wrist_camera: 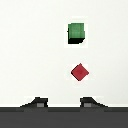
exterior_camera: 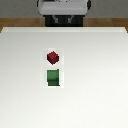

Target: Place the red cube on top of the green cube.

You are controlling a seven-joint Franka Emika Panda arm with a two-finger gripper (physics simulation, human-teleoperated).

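The red cube [exterior_camera: 52, 57] is a small maroon block resting on the white table, turned at an angle. Just in front of it, a small gap away, sits the slightly larger green cube [exterior_camera: 53, 77]. Both also show in the wrist view, the red cube [wrist_camera: 80, 72] closer to the fingers than the green cube [wrist_camera: 76, 32]. My gripper [wrist_camera: 64, 103] hovers high above the table and is open, its two dark fingertips [wrist_camera: 37, 102] spread wide with nothing between them. The red cube lies beyond the fingertips, not between them. In the exterior view the gripper is at the top centre.
The white table [exterior_camera: 100, 90] fills most of the exterior view. The robot's base [exterior_camera: 62, 10] stands at its far edge, with a strip of wooden floor [exterior_camera: 15, 22] behind.
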